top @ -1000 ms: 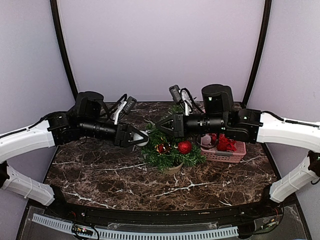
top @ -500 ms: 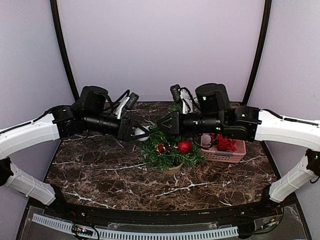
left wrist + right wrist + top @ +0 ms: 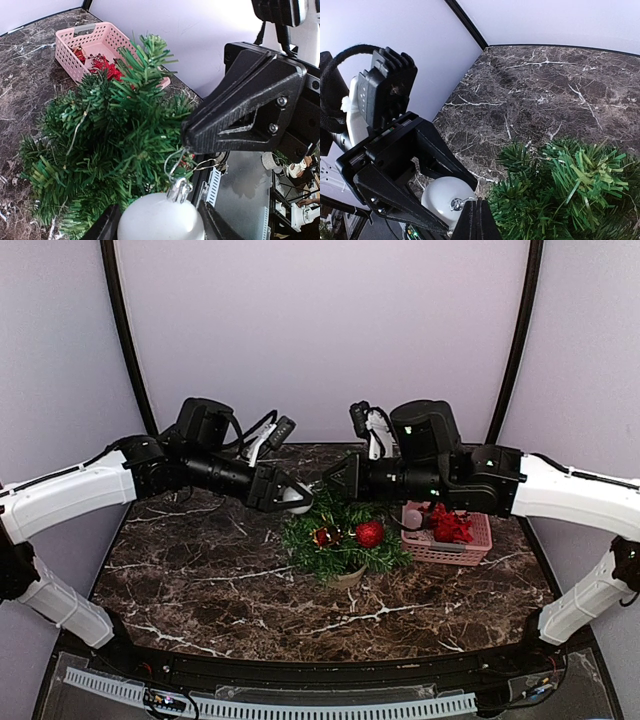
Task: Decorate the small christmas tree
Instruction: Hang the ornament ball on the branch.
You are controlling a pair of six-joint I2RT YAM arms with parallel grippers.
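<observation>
One dark marble table [image 3: 200, 580] carries the whole scene. The small christmas tree [image 3: 345, 540] stands upright at its middle, and we take all bearings from the tree.

The pink basket [image 3: 450, 558] sits just right of the tree with red ornaments inside it.

The left gripper [image 3: 288, 496] is at the tree's upper left, jaws spread around a ball and clamping it on both sides. The right gripper [image 3: 336, 478] hangs over the tree's crown, nose to nose with the left, its jaws pressed together.

The white ball ornament [image 3: 160, 222] rides beside the topmost sprig, apart from the needles. A bright red bauble [image 3: 369, 533] and a darker bauble [image 3: 325, 536] already hang on the tree's front.

The wire hanger [image 3: 175, 161] loops up from the ball's cap to the right fingertips. We read them as nipping it, though the contact itself is very small in both wrist views.

Change over the last second: both grippers have drawn toward the tree's far side. The ball was already at the tree's upper left and is still level with the crown. Tree, basket and hung baubles have not shifted.

We judge this is the third ornament, not yet hung. Both grippers share it so the loop can be steered onto an upper branch. The next move calls for threading the loop over a needle tip. The risks are the thin wire slipping out or the light tree being nudged over.
</observation>
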